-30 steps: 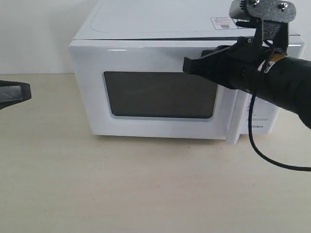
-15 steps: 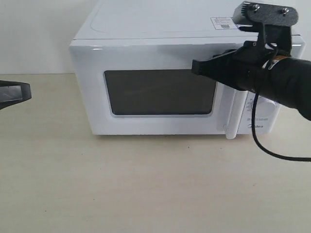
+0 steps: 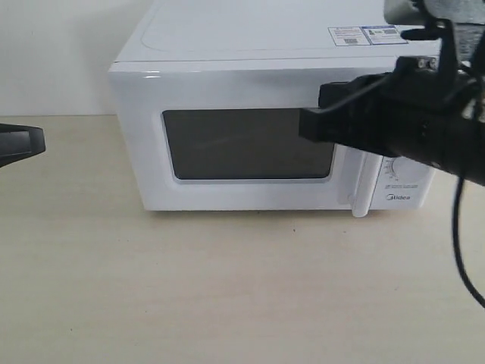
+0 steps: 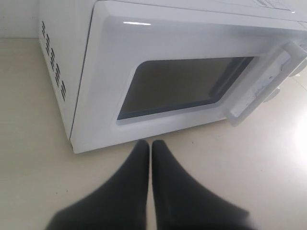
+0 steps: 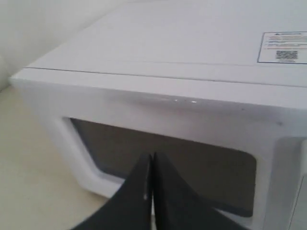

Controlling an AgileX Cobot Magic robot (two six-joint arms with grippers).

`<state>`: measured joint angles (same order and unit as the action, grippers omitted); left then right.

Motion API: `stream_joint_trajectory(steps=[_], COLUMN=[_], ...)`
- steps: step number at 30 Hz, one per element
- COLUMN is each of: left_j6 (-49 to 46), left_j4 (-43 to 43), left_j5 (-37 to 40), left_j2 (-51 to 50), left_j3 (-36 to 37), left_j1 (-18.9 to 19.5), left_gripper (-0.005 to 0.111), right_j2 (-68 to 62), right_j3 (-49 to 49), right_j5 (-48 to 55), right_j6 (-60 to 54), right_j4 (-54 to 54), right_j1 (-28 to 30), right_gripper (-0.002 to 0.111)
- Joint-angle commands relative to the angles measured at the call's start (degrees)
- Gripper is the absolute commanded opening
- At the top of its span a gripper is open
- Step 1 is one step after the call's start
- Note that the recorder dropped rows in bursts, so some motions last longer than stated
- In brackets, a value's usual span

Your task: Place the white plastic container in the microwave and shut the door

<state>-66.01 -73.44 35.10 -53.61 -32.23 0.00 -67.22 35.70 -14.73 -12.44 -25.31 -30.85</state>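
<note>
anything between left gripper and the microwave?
Nothing. In the exterior view, only bare beige tabletop lies between the black left gripper and the white boxy microwave.

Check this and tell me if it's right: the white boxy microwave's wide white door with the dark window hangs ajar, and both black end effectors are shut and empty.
One thing is wrong. The white boxy microwave has its wide white door with the dark window shut flush, as the exterior view shows. The left end effector and right end effector are shut and empty.
</note>
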Motion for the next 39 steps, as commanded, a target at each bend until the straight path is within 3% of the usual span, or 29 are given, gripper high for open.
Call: stream_joint_trajectory(steps=[1, 5, 23, 27, 32, 39], left_j6=[-0.24, -0.24, -0.24, -0.24, -0.24, -0.24], left_j4=[-0.47, -0.47, -0.47, -0.47, -0.47, -0.47], left_j5=[-0.62, -0.62, -0.86, -0.86, -1.05, -1.19], left_j2=[-0.03, -0.03, -0.03, -0.03, -0.03, -0.03], left_j3=[0.3, 0.3, 0.3, 0.3, 0.3, 0.3], left_j1=[-0.08, -0.08, -0.08, -0.08, -0.08, -0.08], left_gripper=[0.004, 0.004, 0.004, 0.004, 0.004, 0.004], right_j2=[10.75, 22.01, 39.34, 43.46, 47.22, 57.07], right_j3=[-4.66, -5.21, -5.21, -5.21, -5.75, -16.27], right_j5=[6.56, 19.66, 19.68, 20.23, 26.57, 27.66], right_j6=[-3.24, -3.28, -3.17, -3.17, -3.08, -3.08], right_j4=[0.47, 0.13, 0.08, 0.08, -0.86, -0.86], right_j1=[-2.29, -2.29, -1.43, 3.32, 14.05, 28.3], right_gripper=[0.0, 0.0, 0.0, 0.0, 0.0, 0.0])
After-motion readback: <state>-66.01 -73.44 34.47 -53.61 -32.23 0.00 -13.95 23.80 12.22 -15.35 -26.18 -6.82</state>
